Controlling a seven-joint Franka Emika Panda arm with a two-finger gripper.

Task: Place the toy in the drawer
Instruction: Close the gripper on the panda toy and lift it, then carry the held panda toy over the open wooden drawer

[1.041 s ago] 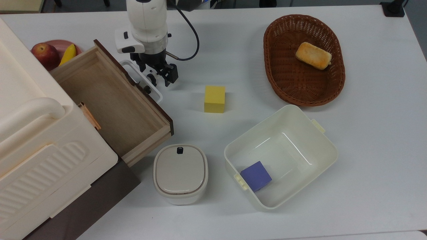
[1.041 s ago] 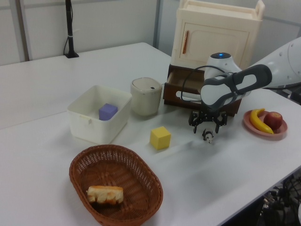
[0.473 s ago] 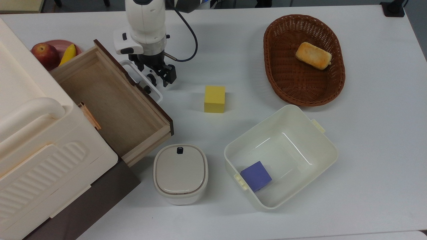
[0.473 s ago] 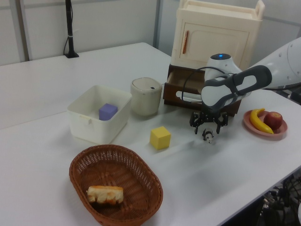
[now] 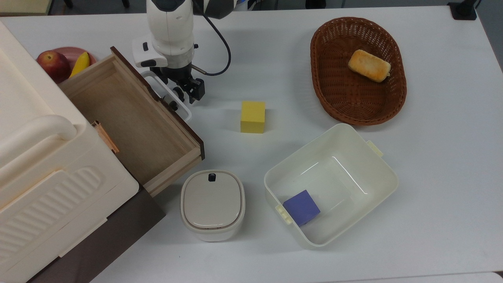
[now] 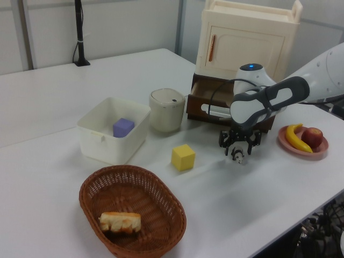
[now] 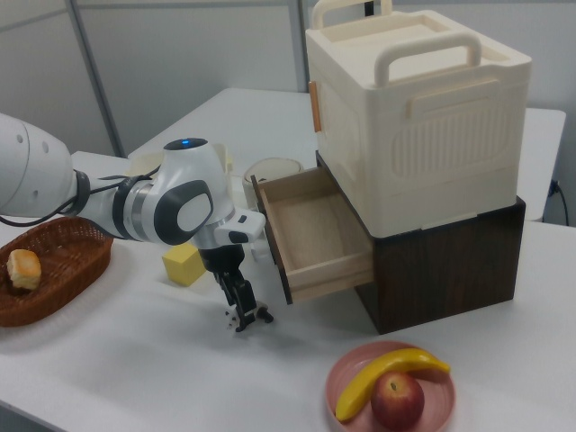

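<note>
White table point(image 5: 432, 165), grey wall panels point(image 6: 129, 24)

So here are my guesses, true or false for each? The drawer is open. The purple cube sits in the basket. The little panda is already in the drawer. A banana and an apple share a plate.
1. The drawer is open: true.
2. The purple cube sits in the basket: false, it lies in the cream plastic bin; the basket holds a piece of bread.
3. The panda toy is already in the drawer: false, it is at the gripper, outside the drawer's front.
4. A banana and an apple share a pink plate: true.
</note>
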